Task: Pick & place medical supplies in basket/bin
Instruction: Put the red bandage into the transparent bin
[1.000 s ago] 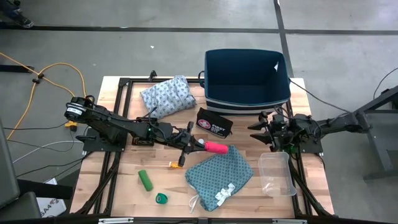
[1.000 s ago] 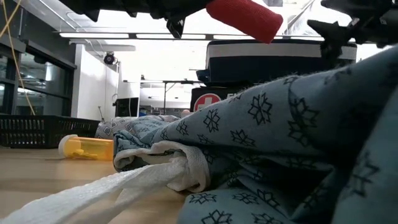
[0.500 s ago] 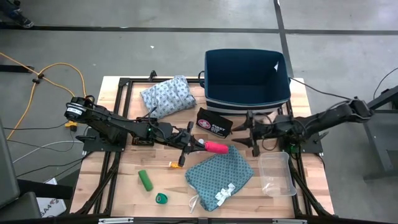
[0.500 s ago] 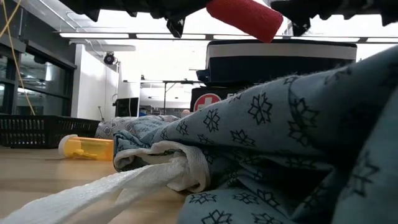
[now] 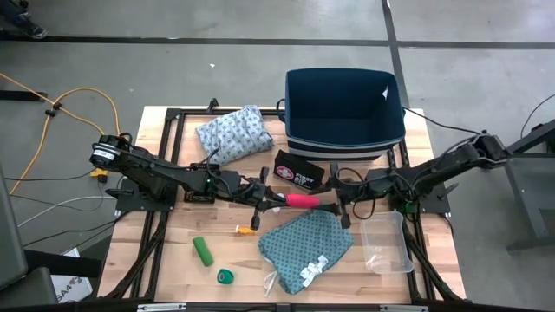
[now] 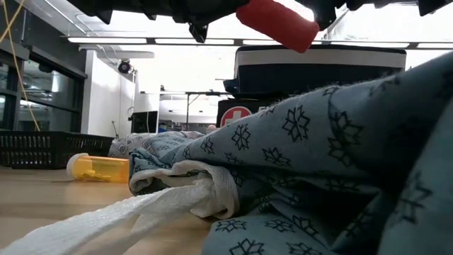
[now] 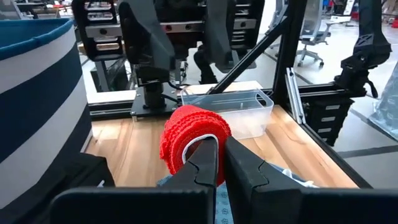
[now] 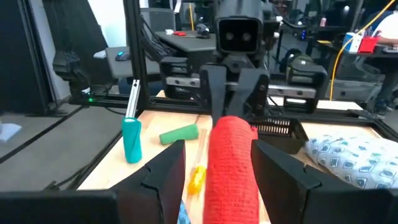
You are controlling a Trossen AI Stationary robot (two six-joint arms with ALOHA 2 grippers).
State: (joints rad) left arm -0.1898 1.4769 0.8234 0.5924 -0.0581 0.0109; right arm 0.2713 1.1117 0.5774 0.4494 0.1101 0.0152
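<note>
**Red roll held aloft between two grippers**

Left gripper (image 5: 279, 198) clamped on one end of the red roll (image 5: 302, 201), raised above the table (image 5: 173, 260) near its middle, just over the upper edge of the teal cloth (image 5: 305, 243). In the left wrist view, fingers (image 7: 205, 163) pinched tight on the roll (image 7: 193, 134), with the clear tub (image 7: 239, 112) on the wood beyond it.

Right gripper (image 5: 340, 204) reached in from the other side, fingers part open to either side of the roll's free end. In the right wrist view, roll (image 8: 231, 163) lying lengthwise between the two parted fingers (image 8: 165, 168); whether touching, cannot tell. Left gripper (image 8: 233, 84) seen head-on past it, gripping the far end.

From table height, roll (image 6: 277, 23) up top, tilted, well clear of the teal cloth (image 6: 318, 163) filling the foreground, white ties (image 6: 141, 205) trailing toward the front.

Elsewhere on the table: pale cloth (image 5: 232, 134) folded at the back left; navy bin (image 5: 344, 108) at the back right, with a black first-aid pouch (image 5: 298, 171) just before it; green roll (image 5: 202, 250) and a smaller green roll (image 5: 225, 276) at the front left; small orange pill bottle beside the teal cloth; clear tub (image 5: 386, 243) at the right front.
</note>
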